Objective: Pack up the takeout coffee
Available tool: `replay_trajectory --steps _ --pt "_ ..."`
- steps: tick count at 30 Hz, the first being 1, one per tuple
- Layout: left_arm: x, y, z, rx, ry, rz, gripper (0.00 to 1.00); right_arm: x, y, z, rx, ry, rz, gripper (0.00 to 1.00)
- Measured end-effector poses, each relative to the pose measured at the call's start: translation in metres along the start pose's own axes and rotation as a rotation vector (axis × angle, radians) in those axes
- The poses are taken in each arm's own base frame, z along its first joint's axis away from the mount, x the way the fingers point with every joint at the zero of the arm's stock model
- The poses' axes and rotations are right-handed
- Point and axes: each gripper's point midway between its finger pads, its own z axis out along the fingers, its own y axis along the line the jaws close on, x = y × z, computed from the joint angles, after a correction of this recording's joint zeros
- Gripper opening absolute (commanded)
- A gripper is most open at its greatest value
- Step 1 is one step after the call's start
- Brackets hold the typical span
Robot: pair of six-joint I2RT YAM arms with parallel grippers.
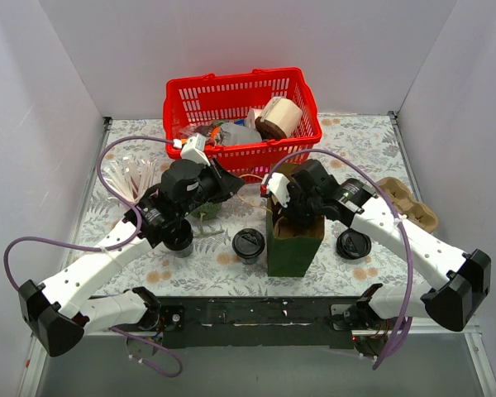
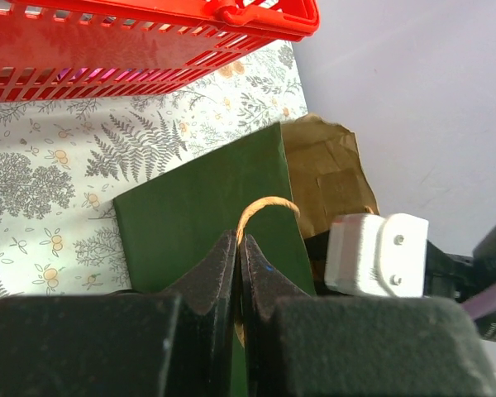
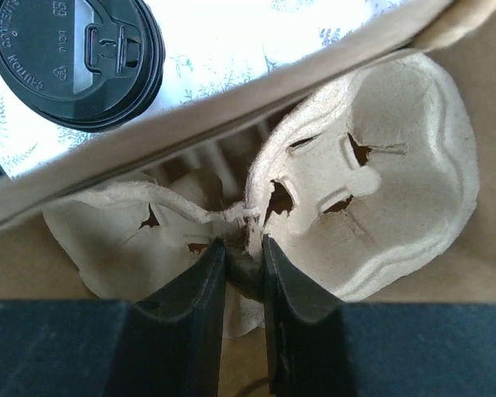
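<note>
A green paper bag [image 1: 293,244] stands upright at the table's middle. My left gripper [image 1: 238,190] is shut on the bag's tan twine handle [image 2: 264,207]; the bag's green side [image 2: 207,207] shows in the middle of the left wrist view. My right gripper [image 1: 283,215] reaches into the bag's mouth, shut on the middle ridge of a tan cardboard cup tray [image 3: 380,182] lying inside the bag. A black lidded coffee cup [image 1: 249,245] stands left of the bag. A lidded black cup [image 3: 74,58] also shows outside the bag's rim in the right wrist view.
A second black lidded cup [image 1: 353,244] stands right of the bag, a third [image 1: 180,242] under my left arm. Another cardboard tray [image 1: 413,205] lies at the right edge. A red basket [image 1: 241,112] of items stands at the back. White straws [image 1: 126,178] lie far left.
</note>
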Motion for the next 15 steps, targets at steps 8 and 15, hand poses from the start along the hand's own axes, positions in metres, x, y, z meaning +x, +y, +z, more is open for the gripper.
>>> replay_trajectory --steps 8,15 --pt "0.002 -0.003 -0.001 0.018 0.013 0.005 0.0 0.017 0.013 0.016 -0.038 0.039 0.077 0.28" --pt "0.003 -0.008 -0.004 0.043 0.022 0.005 0.0 0.022 0.017 0.035 -0.038 0.019 0.132 0.28"
